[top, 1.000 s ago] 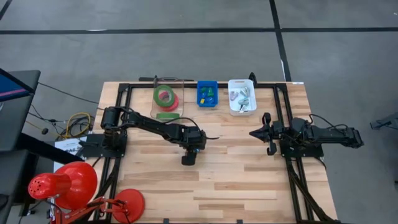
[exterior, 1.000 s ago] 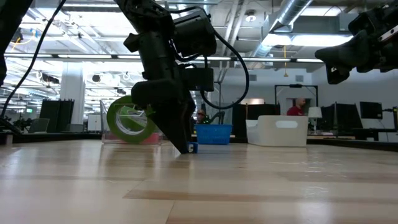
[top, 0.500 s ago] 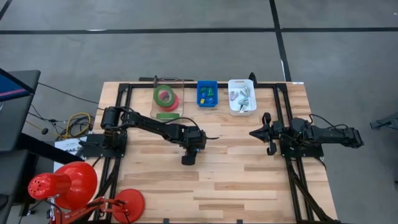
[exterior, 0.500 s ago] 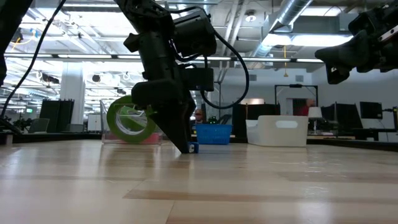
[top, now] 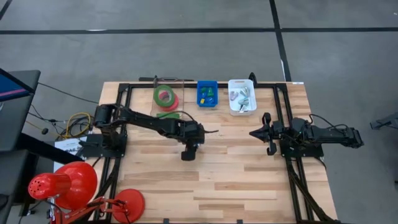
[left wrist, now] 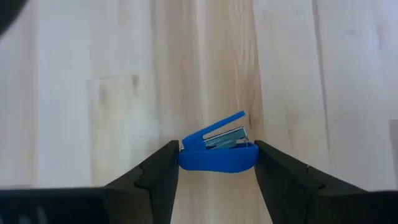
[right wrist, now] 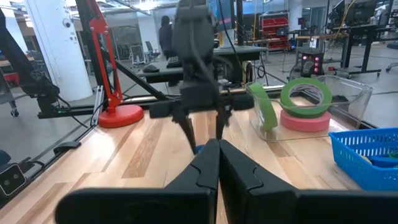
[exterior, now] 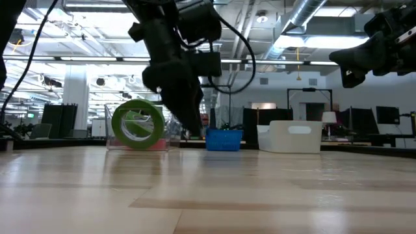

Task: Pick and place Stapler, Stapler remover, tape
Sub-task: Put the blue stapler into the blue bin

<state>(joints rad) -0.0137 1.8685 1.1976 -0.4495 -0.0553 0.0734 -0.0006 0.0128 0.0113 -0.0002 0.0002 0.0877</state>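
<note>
High view: wooden table (top: 236, 180) on grey floor (top: 186, 50).

The stapler (left wrist: 217, 150) sits between the left pincer's (left wrist: 216, 163) fingers, above the table (top: 236, 174), tape (top: 164, 96) behind.

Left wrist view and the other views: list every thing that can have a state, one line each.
left end effector: shut on the blue stapler
blue stapler: clamped between the fingers, top arm slightly raised
right end effector: shut, empty
upright green tape roll: standing on edge
flat green tape roll: lying on the red-pink one
red-pink tape roll: flat, bottom of the stack
blue basket: holding small items
white bin: holding small items
</note>
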